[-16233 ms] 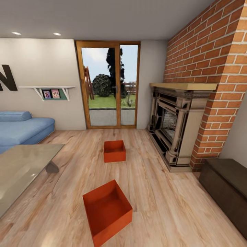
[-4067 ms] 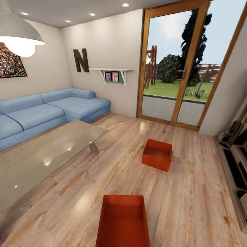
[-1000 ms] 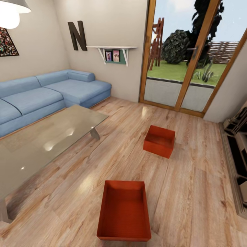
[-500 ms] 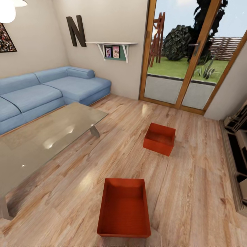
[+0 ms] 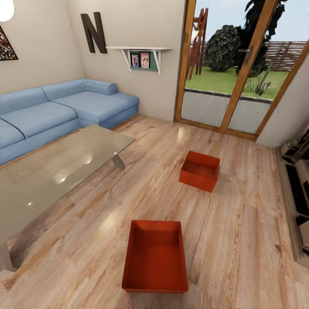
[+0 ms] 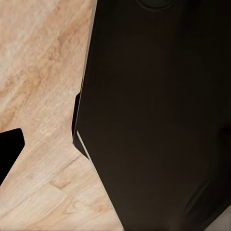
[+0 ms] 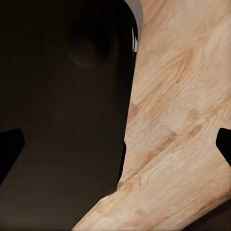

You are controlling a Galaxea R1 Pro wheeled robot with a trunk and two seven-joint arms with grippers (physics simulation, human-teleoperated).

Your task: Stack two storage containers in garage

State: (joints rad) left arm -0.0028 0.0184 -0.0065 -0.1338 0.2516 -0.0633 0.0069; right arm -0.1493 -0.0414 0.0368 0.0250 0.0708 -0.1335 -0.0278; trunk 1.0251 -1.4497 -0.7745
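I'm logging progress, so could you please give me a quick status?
Both storage containers on the living room floor: near container, far container. Neither picked up. Glass table off to the left, not between.

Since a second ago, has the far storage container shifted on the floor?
No. The far storage container keeps its spot relative to the glass doors and near storage container; the camera moved.

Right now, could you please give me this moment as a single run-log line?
place: living room | near container: on wood floor, close ahead | far container: toward glass doors | held: nothing seen | stacked: no
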